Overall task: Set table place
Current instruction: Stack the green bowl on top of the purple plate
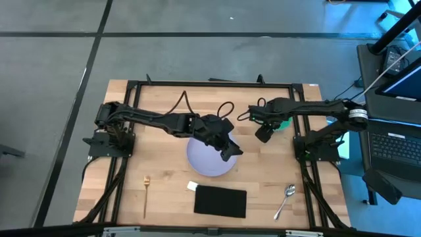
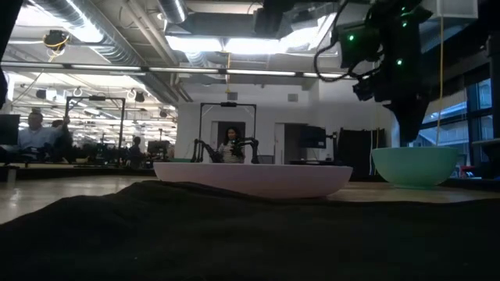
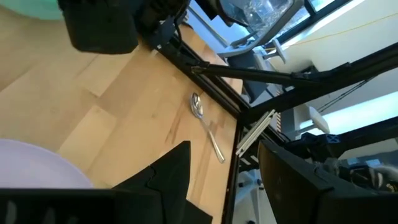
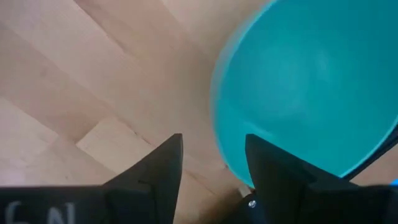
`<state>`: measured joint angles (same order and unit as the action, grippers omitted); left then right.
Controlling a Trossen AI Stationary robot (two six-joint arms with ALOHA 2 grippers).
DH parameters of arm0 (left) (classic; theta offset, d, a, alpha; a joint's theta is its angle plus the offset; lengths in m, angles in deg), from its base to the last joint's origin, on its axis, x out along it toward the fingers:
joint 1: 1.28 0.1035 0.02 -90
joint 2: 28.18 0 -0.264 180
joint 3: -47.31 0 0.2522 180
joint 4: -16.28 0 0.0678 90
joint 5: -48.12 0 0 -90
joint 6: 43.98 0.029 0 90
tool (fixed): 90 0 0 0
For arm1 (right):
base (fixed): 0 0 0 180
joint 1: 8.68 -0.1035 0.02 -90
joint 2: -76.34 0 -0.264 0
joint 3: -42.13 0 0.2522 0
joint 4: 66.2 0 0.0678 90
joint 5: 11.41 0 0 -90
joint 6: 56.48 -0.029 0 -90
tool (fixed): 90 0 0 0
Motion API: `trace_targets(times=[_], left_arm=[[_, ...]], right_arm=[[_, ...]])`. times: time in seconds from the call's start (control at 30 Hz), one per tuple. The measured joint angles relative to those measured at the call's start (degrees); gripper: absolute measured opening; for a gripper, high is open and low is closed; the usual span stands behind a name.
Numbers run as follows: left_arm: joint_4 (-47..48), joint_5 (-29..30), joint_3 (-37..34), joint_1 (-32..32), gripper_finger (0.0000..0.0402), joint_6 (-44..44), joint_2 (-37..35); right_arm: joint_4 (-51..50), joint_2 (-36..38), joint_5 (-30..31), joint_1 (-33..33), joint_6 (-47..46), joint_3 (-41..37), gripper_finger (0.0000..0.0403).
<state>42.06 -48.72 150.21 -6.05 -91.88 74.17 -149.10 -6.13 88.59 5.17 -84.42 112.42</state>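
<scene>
The pale lavender plate (image 1: 205, 161) lies flat on the middle of the table (image 1: 152, 105); it also shows in the low view (image 2: 250, 178). My left gripper (image 1: 229, 150) hangs open over the plate's right edge (image 3: 37, 168), raised above it. The teal-green bowl (image 2: 414, 164) stands on the table to the plate's right, mostly hidden under my right arm in the high view (image 1: 284, 122). My right gripper (image 4: 214, 171) is open, pointing down, with one finger on each side of the bowl's rim (image 4: 227, 149); I see no touch. The gold fork (image 1: 146, 194) and the silver spoon (image 1: 285, 199) lie near the near edge.
A black mat (image 1: 220, 201) with a small white piece (image 1: 192, 186) beside it lies at the near edge, between fork and spoon. Black frame rails (image 1: 210, 84) run around the tabletop. Cables (image 1: 223, 108) loop over the far middle. People sit in the room beyond (image 2: 230, 144).
</scene>
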Motion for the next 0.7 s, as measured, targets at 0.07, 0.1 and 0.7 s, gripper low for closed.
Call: trace_targets(times=[0.07, 0.1, 0.7], left_arm=[[-0.32, -0.01, 0.00, 0.00, 0.0179, 0.00, -0.04], [-0.25, -0.01, 0.00, 0.00, 0.0179, 0.00, -0.04], [-7.68, -0.24, 0.03, 0.00, 0.0179, 0.33, -4.03]], right_arm=[[0.67, -1.45, 0.00, 0.02, 0.25, 0.00, 0.0178], [0.78, -2.17, 0.00, 0.02, 0.67, 0.00, 0.0178], [4.15, -12.98, 3.93, 0.02, 4.33, 0.00, 0.0078]])
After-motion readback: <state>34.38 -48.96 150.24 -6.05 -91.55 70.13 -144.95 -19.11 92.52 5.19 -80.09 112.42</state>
